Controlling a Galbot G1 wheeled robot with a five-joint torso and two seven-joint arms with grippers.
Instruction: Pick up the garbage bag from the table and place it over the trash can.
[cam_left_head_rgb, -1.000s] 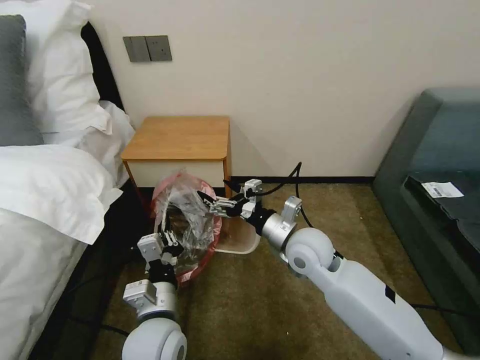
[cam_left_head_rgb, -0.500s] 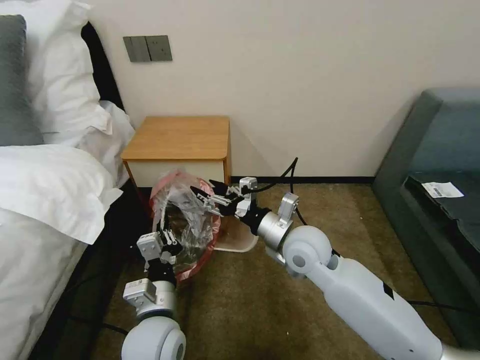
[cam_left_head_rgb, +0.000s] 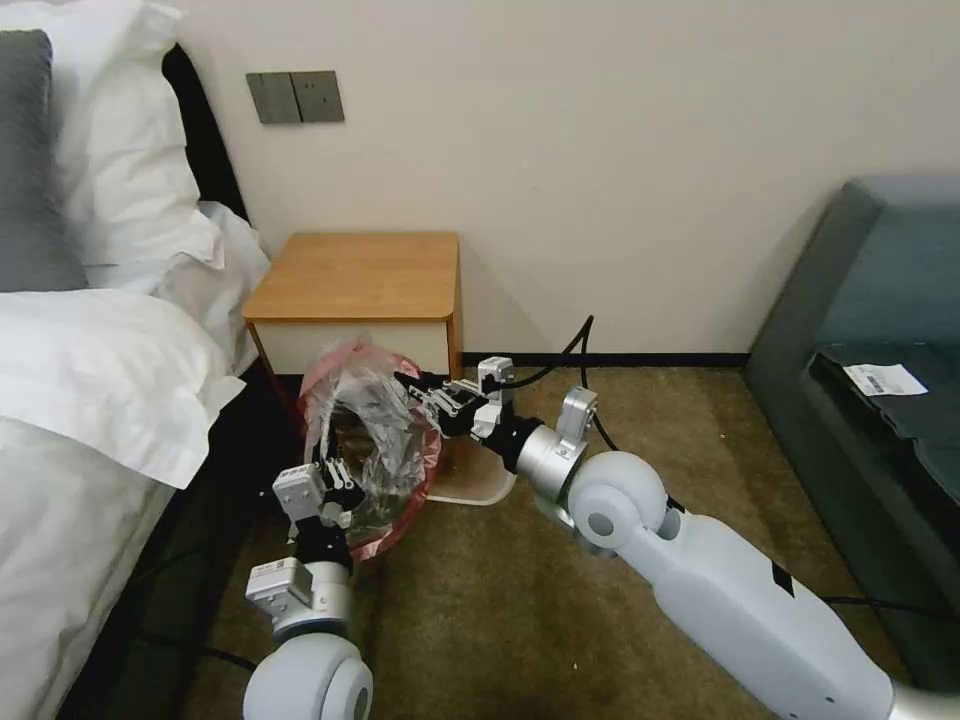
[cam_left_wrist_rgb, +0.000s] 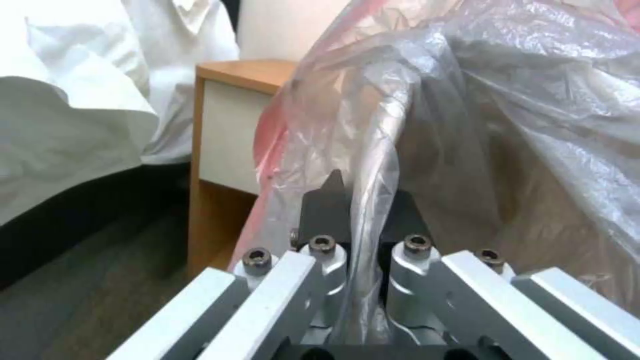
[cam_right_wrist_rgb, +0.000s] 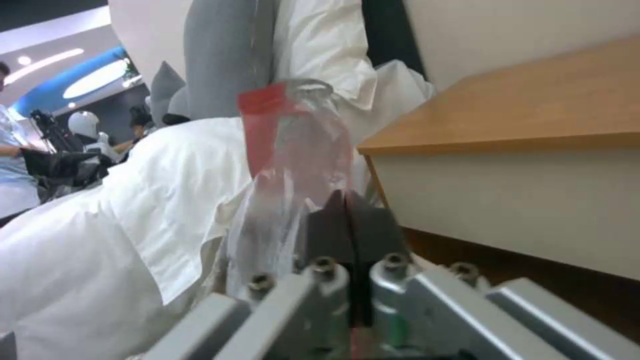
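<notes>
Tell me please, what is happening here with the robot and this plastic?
The robot holds a garbage bag between both grippers, above the floor in front of the table. The left gripper grips the near edge, its jaws shut on the plastic. The right gripper grips the far edge, jaws shut too. The bag hangs open over the trash can, which it mostly hides. The bag is off the table.

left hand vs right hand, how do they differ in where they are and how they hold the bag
The left hand sits at the garbage bag's near edge, pointing up and away from the robot; the right hand sits at the far side by the table, reaching in from the right. In the left wrist view clear film runs between the left fingers; in the right wrist view the right fingers press together beside the red-edged film. Both are shut on the bag, holding its mouth spread.
</notes>
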